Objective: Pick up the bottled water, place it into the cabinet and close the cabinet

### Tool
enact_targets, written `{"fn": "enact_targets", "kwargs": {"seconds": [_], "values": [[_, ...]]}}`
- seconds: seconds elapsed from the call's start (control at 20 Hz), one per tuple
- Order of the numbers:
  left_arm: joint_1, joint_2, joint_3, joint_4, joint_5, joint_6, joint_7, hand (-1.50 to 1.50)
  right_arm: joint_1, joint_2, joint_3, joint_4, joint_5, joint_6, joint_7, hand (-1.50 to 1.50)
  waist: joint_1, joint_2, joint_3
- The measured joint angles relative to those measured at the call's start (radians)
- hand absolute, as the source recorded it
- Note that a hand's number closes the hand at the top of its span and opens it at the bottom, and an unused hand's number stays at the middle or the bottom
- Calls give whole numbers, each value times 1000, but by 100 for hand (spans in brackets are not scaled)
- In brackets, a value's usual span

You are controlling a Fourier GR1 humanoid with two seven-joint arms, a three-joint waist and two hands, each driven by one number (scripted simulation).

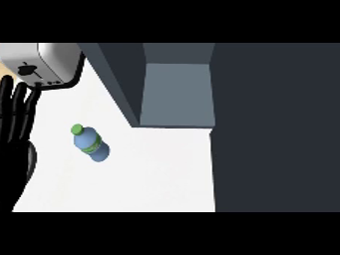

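The bottled water [90, 144] is a small blue bottle with a green cap and green band, standing on the white counter [150, 174] left of centre. The dark cabinet [176, 84] sits behind it with its door [283, 124] swung open at the right, showing a grey-blue inside. My left hand [3, 129] rests open at the left edge, fingers pointing up, a short way left of the bottle and apart from it. My right hand does not show.
A silver toaster [38, 63] stands at the back left corner, just above my left hand's fingertips. The open cabinet door fills the right side of the view from top to bottom.
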Motion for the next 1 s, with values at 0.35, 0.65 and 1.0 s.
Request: {"fn": "enact_targets", "kwargs": {"seconds": [0.35, 0.65, 1.0], "values": [[-31, 55, -56, 45, 173, -167, 82, -150, 81, -2, 47, -46, -44, 62, -4, -150, -24, -21, 12], [53, 60, -55, 93, 401, -193, 318, -150, 198, 45, 92, -81, -249, 110, 129, -150, -22, -27, 14], [105, 137, 42, 34, 595, -228, 478, -150, 362, 32, 69, -158, -382, 181, 153, -150, -15, -31, 14]]}}
